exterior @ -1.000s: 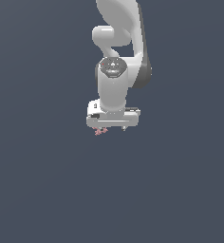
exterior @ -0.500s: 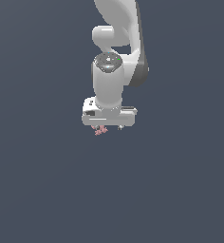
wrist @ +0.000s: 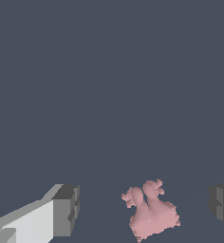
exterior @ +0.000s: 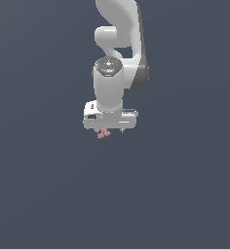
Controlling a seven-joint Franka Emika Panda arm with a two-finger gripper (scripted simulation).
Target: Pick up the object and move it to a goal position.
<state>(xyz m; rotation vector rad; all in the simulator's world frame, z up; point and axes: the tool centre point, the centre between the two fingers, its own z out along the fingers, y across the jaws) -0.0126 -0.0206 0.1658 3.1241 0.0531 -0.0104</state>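
Note:
The object (wrist: 149, 211) is a small pink knobbly piece with little lobes. In the wrist view it lies between my two grey fingertips (wrist: 65, 209), with clear gaps on both sides, nearer one fingertip than the other. My gripper (wrist: 144, 209) is open. In the exterior view the object (exterior: 104, 133) shows just under the white hand, and the gripper (exterior: 109, 130) is mostly hidden by the hand. I cannot tell whether the fingers reach the ground.
A plain dark grey-blue ground (exterior: 44, 194) fills both views. The white arm (exterior: 118, 44) rises above the hand in the exterior view. No goal marker shows.
The arm has barely changed its pose and the hand has shifted slightly to the left in the exterior view. The pink piece has not moved.

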